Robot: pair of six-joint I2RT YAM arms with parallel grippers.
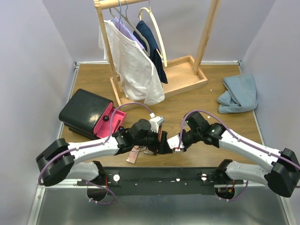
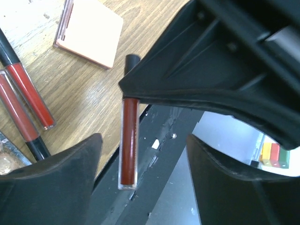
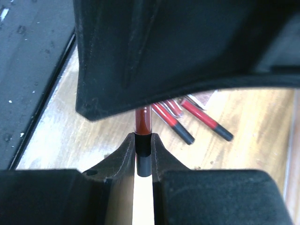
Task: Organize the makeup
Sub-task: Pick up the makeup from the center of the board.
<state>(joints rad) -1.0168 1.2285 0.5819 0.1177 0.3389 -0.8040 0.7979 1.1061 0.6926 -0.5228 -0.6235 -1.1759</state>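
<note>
Makeup tube [image 2: 128, 140], slim, dark red with a black cap, hangs in the air at the near edge of the table [image 2: 79, 89]. Its lower end is over the wood, short of the black rail [image 2: 154, 140]. Right gripper [image 3: 144, 157] pinches it by the cap end, fingers pressed tight on either side. Left gripper [image 2: 143, 140] faces it, fingers spread wide to both sides of the red barrel, touching it on neither side as far as I can see. Reads as a hand-over between the arms, not yet made.

Rest of the set on the wood: three more red tubes [image 2: 30, 96] side by side, and a peach compact [image 2: 89, 30] closed and flat near them. Black case [image 1: 86, 112], pink drawer [image 1: 111, 123] standing open, sits well off to the left.

Risks, my guess:
- Tube sits nearer one left finger than the other. That finger would meet it first and lever it against the cap pinch, and it could twist out.
- Hold is on the cap only, so a sideways pull may loosen the cap.
- If the right lets go before the left has a firm pinch, the tube drops at the table edge. It is round and smooth, so it would likely roll off.
- Both grippers are crowded close, so a knock between them is possible.
</note>
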